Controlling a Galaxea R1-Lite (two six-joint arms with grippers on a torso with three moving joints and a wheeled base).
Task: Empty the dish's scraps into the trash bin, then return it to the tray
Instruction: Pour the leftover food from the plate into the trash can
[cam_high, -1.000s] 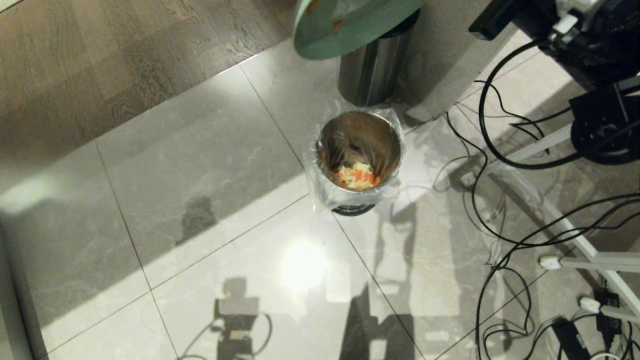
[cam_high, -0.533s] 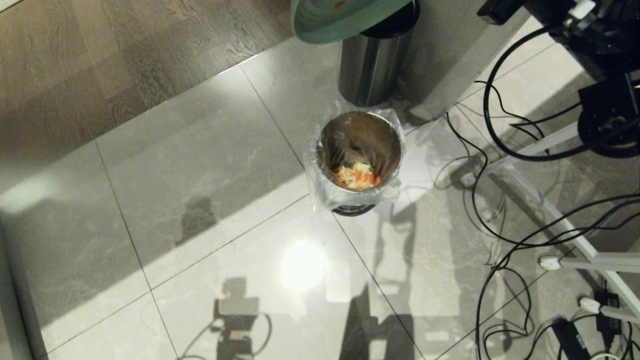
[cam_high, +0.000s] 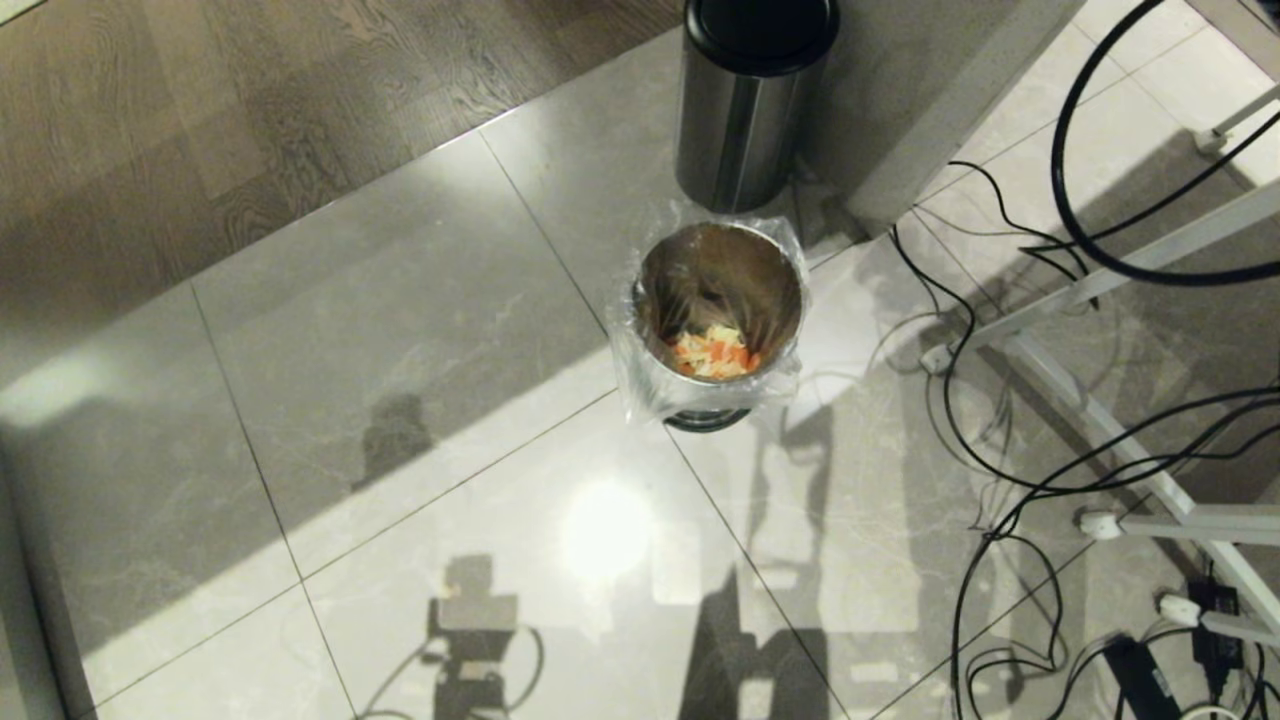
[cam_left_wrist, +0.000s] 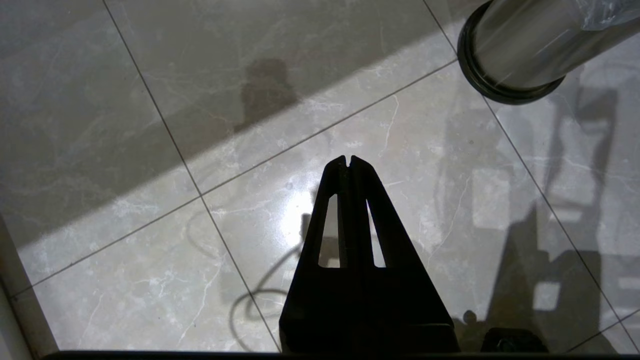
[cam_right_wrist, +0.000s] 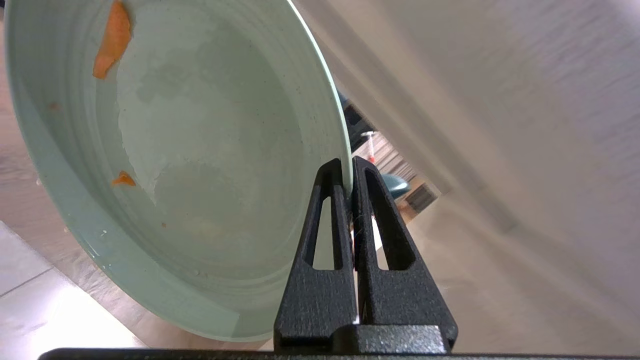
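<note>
Right tool (cam_right_wrist: 350, 172) pinches smooth round mint dish (cam_right_wrist: 200, 175) rim.

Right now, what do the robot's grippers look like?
Both look alike: the left gripper and right gripper each have two matte black, wedge-shaped fingers tapering to narrow tips, each finger pierced by a long slot. No cables or markings show on them.

The tiled floor (cam_high: 400, 330) is viewed steeply downward from the head, with the trash bin (cam_high: 716, 320) centred. That bin's base (cam_left_wrist: 515, 60) and the same tiles are shared, nearer, by the left wrist view. The dish (cam_right_wrist: 175, 165) is seen close from the right wrist.
</note>
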